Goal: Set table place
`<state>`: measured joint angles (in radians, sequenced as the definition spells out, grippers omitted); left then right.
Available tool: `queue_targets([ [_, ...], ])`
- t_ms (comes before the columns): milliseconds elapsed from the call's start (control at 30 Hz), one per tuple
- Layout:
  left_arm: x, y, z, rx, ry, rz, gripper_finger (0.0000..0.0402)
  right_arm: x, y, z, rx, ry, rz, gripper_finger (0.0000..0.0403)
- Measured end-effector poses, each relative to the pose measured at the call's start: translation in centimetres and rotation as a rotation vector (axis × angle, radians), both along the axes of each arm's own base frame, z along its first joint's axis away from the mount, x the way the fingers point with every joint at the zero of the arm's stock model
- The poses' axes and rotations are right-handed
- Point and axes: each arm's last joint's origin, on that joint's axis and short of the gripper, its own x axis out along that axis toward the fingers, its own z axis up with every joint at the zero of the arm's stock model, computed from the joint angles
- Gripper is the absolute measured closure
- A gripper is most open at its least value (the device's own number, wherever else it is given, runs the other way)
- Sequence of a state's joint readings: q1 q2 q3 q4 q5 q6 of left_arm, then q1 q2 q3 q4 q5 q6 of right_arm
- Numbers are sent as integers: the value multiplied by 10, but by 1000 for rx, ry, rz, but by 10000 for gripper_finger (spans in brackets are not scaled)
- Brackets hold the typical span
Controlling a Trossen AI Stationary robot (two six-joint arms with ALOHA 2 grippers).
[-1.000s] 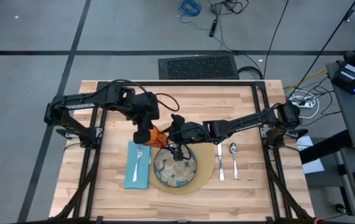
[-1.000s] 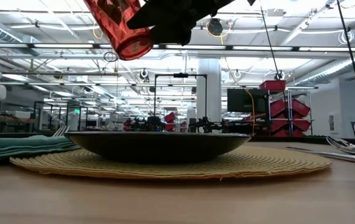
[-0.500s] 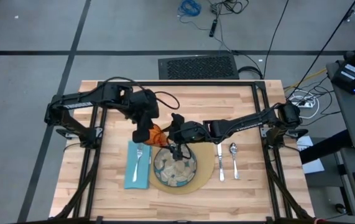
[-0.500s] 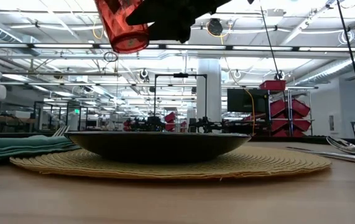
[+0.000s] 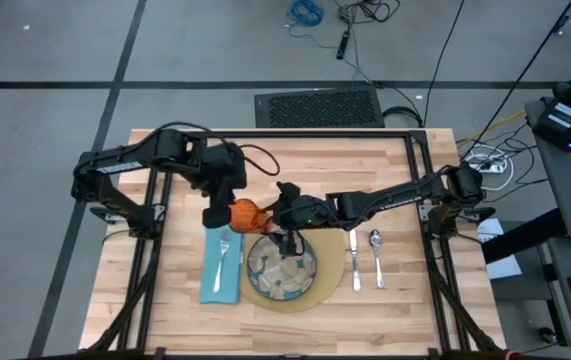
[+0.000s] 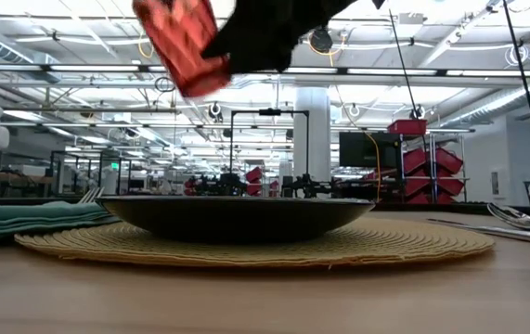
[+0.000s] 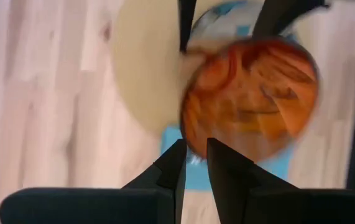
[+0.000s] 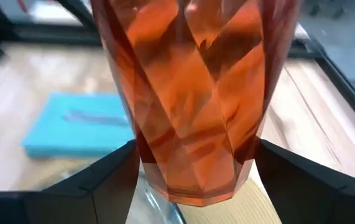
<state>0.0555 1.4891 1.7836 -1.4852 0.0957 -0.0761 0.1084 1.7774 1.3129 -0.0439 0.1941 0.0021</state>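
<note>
The orange cup [image 5: 247, 213] hangs tilted in the air over the far left rim of the round tan mat [image 5: 334, 266]. My right gripper [image 5: 271, 216] reaches in from the table's right and is shut on the cup. My left gripper [image 5: 219, 214] stands just left of the cup, its fingers [image 7: 178, 167] a narrow gap apart at the cup's round end [image 7: 252, 99]. I cannot tell whether they touch it. The greenish plate [image 5: 310, 262] lies on the mat. A fork [image 5: 223, 252] lies on the blue napkin [image 5: 215, 285]. My right gripper pinches the cup's faceted side walls [image 8: 141, 146] between its two fingers [image 8: 109, 177]. The fingers come about level from the table's right and lie along the cup, whose narrow end points back toward the gripper. The cup [image 6: 183, 44] is lifted clear and tilted.
A knife [image 5: 354, 262] and a spoon [image 5: 376, 252] lie right of the mat. The black frame [image 5: 417, 150] edges the table. Bare planks lie along the far edge and at the near right.
My left gripper has drawn back toward the table's left edge, so more of the cup shows in the high view. The cup has swung and tipped a little in the air in the low view. My right arm has stayed in place.
</note>
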Motion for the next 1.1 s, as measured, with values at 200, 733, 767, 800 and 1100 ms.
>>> queue_targets([
  [200, -7, 1, 4, 44, -3, 6, 353, -5, -7, -3, 12, 67, -60, 111],
  [733, -44, 2, 27, 142, -111, 58, 353, -26, -39, -27, -12, 383, -231, 155],
  [767, -44, 2, 28, 147, -114, 61, 353, -26, -43, -27, -10, 385, -240, 165],
  [800, -44, 2, 28, 151, -116, 63, 353, -27, -47, -27, -7, 388, -247, 176],
  [1100, -45, 2, 28, 161, -115, 44, 353, -38, -60, -35, 52, 529, -277, 268],
])
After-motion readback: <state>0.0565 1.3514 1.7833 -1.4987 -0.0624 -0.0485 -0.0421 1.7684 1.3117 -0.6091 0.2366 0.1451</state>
